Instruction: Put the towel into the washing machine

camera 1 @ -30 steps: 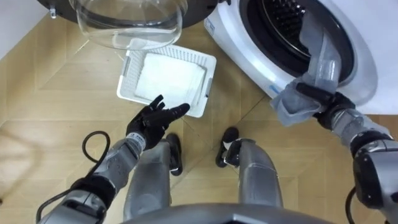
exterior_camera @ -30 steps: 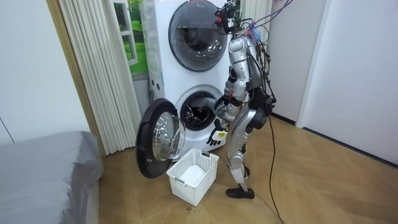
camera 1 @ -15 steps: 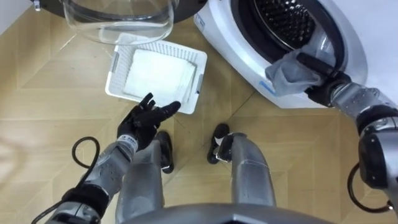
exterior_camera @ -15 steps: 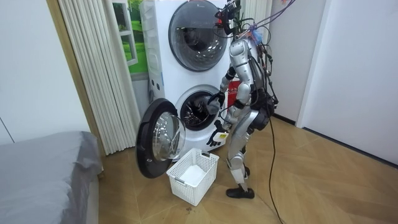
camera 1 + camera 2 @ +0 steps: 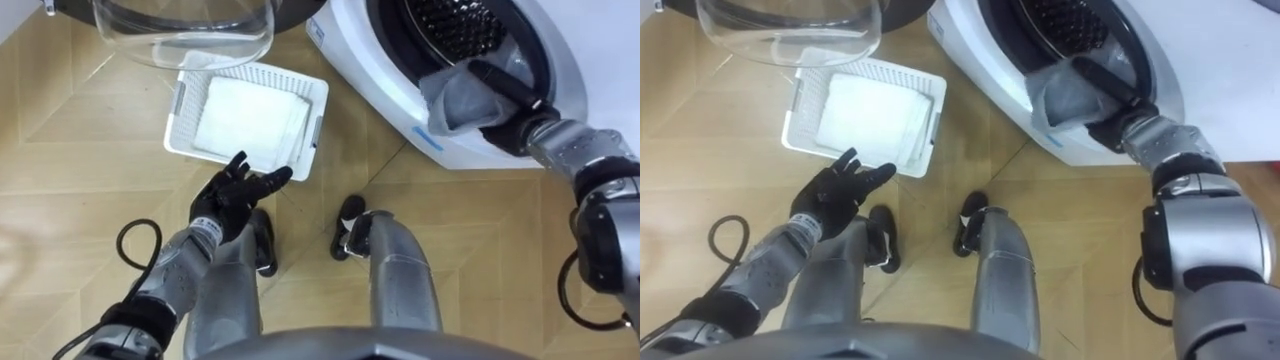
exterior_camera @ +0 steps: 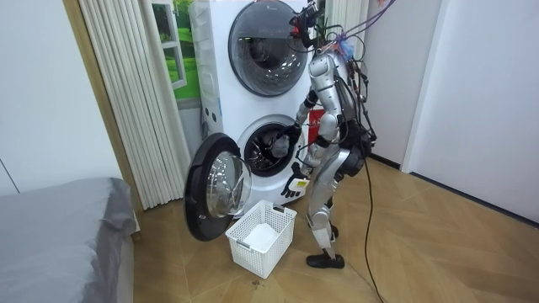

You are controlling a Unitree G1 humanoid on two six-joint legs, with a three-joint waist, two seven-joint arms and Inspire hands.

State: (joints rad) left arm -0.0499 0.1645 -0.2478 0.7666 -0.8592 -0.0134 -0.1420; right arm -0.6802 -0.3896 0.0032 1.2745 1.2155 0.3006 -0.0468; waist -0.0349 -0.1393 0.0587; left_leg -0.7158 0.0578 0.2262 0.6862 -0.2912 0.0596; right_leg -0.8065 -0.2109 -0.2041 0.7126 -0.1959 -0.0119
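At eight o'clock in the eye views, nearest the body, the left hand [image 5: 235, 192] is held above the wooden floor [image 5: 80, 200]. Its fingers are spread and relaxed, and nothing is held or touched by it. Just beyond, at ten o'clock, a white basket [image 5: 316, 130] is set on the floor, and a folded white cloth [image 5: 250, 120] is laid inside it. Farther off, at two o'clock, the right hand [image 5: 512, 95] is stretched to the mouth of the washing machine [image 5: 380, 60]. The grey towel [image 5: 450, 105] is gripped there, with the dark fingers curled into the cloth. It is bunched at the lower lip of the opening and is not yet inside the drum [image 5: 460, 25], which is seen at one o'clock. At eleven o'clock the glass door [image 5: 180, 30] is swung wide open.

The step in hand is judged to be the loading itself, about midway. The next move calls for the arm to be pushed deeper past the rim, so that the whole towel is carried clear of it. Only then should the fingers be opened. If it is let go at the lip, the towel may slide back out onto the floor.
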